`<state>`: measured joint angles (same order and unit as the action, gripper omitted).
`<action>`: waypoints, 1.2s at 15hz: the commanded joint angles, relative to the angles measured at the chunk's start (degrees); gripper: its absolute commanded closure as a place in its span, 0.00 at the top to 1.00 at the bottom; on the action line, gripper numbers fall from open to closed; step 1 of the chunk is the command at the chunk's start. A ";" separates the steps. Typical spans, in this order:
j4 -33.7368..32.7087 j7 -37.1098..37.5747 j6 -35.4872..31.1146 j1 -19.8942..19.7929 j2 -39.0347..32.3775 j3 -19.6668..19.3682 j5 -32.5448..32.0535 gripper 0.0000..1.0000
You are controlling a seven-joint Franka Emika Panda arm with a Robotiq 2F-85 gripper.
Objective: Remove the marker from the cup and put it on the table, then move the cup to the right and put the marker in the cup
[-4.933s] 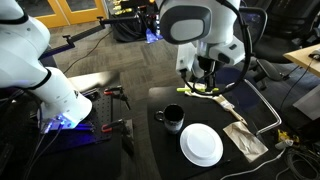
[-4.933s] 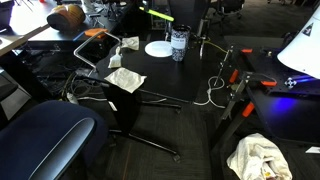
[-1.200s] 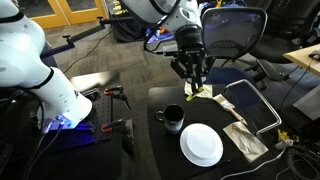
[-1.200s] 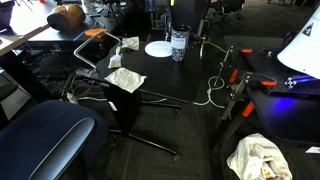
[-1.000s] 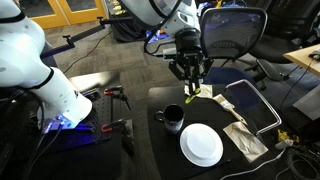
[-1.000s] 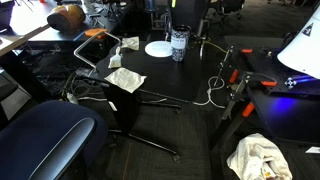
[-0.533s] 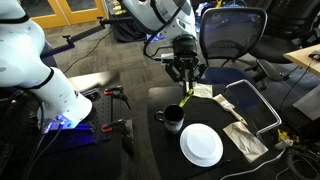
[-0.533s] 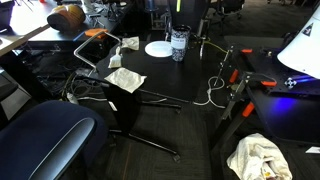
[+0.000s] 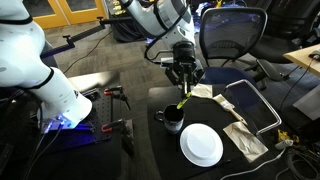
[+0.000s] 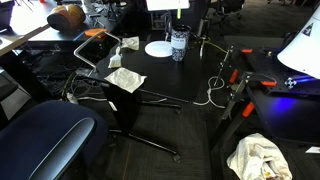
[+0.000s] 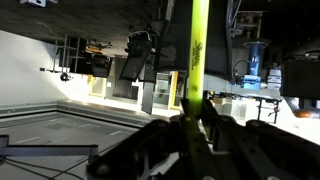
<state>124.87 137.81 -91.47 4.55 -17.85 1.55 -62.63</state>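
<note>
My gripper (image 9: 183,84) is shut on the yellow-green marker (image 9: 182,100), which hangs down with its lower tip just above the rim of the dark mug (image 9: 173,119). The mug stands on the black table (image 9: 165,150) beside the white plate. In the wrist view the marker (image 11: 198,50) stands as a bright green bar between my dark fingers (image 11: 196,125). In an exterior view the cup (image 10: 180,43) shows small at the table's far end.
A round white plate (image 9: 201,145) lies next to the mug, also seen in an exterior view (image 10: 159,48). A crumpled napkin (image 9: 245,139) and a metal bar (image 9: 262,108) lie beyond the plate. An office chair (image 9: 232,35) stands behind the table.
My gripper has carried the marker from over the table's far edge toward the mug and higher; the marker's tip now hangs just over the mug's rim.
</note>
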 commanded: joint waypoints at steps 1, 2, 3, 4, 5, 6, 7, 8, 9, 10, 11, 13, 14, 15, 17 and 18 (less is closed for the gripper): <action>-1.40 -0.61 1.52 0.13 -1.54 0.70 1.67 0.04; -1.48 -0.69 1.61 0.19 -1.87 0.76 1.94 0.04; -1.47 -0.72 1.56 0.23 -2.14 0.84 2.20 0.04; -1.47 -0.69 1.51 0.27 -2.41 0.91 2.36 0.04; -1.45 -0.75 1.38 0.29 -2.68 0.98 2.45 0.04; -1.40 -0.64 1.24 0.35 -2.98 1.02 2.36 0.04; -1.33 -0.47 1.05 0.43 -3.29 1.06 2.13 0.04; -1.29 -0.40 0.86 0.50 -3.61 1.10 2.05 0.04; -1.24 -0.26 0.71 0.57 -3.95 1.14 2.02 0.04; -1.25 -0.26 0.59 0.66 -4.35 1.19 1.98 0.04; -1.13 0.07 0.33 0.78 -4.71 1.26 1.77 0.04; -1.09 0.48 -0.35 0.85 -5.48 1.34 1.50 0.04; -1.08 0.60 -0.69 0.86 -5.78 1.37 1.41 0.04; -1.09 0.93 -1.19 0.84 -6.10 1.35 1.24 0.04; -1.17 1.44 -2.31 0.77 -6.72 1.28 0.86 0.04; -1.23 1.77 -2.92 0.73 -7.03 1.22 0.71 0.04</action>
<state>124.33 137.81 -92.80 5.30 -23.98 2.69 -61.42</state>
